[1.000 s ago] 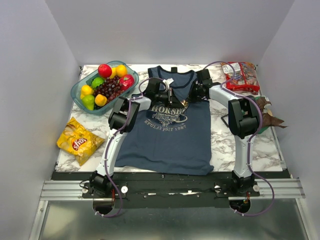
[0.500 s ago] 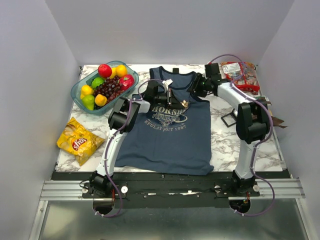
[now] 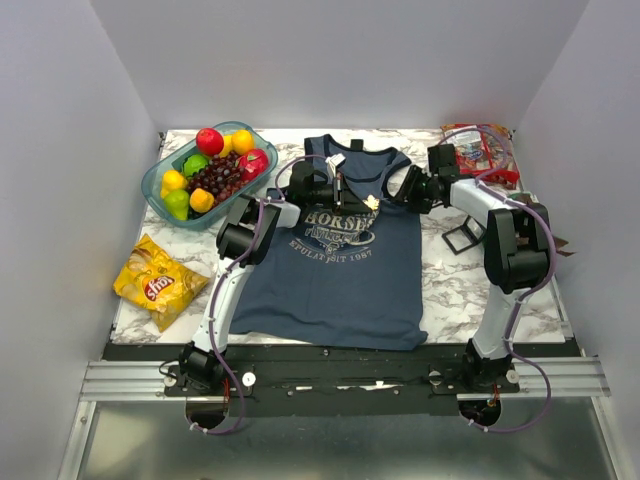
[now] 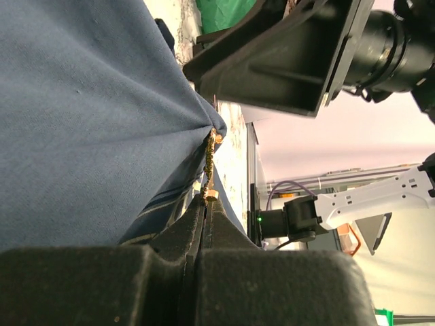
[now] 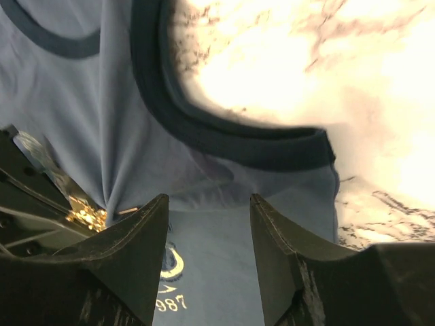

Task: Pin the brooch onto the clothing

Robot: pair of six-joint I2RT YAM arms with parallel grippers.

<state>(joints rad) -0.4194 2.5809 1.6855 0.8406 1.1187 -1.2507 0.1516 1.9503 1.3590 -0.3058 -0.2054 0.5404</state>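
Note:
The clothing (image 3: pixel 335 270), a slate-blue tank top with navy trim, lies flat in the middle of the table. The tiny gold brooch (image 3: pixel 371 202) sits on its upper chest, where the fabric (image 4: pixel 102 122) puckers into a point. My left gripper (image 3: pixel 358 199) is shut on the brooch (image 4: pixel 210 166), which sticks out from its fingertips (image 4: pixel 204 204) against the cloth. My right gripper (image 3: pixel 405 190) hangs open just right of the brooch (image 5: pixel 85 217), over the armhole trim (image 5: pixel 224 136). Nothing is between the right gripper's (image 5: pixel 207 204) fingers.
A tray of fruit (image 3: pixel 155 185) stands at the back left. A yellow chips bag (image 3: pixel 160 282) lies at the left. Red snack packets (image 3: pixel 482 150) are at the back right. A small black-framed square box (image 3: pixel 462 238) rests right of the shirt.
My right gripper has opened and drawn back to the right, away from the brooch. The left gripper has stayed in place, still shut.

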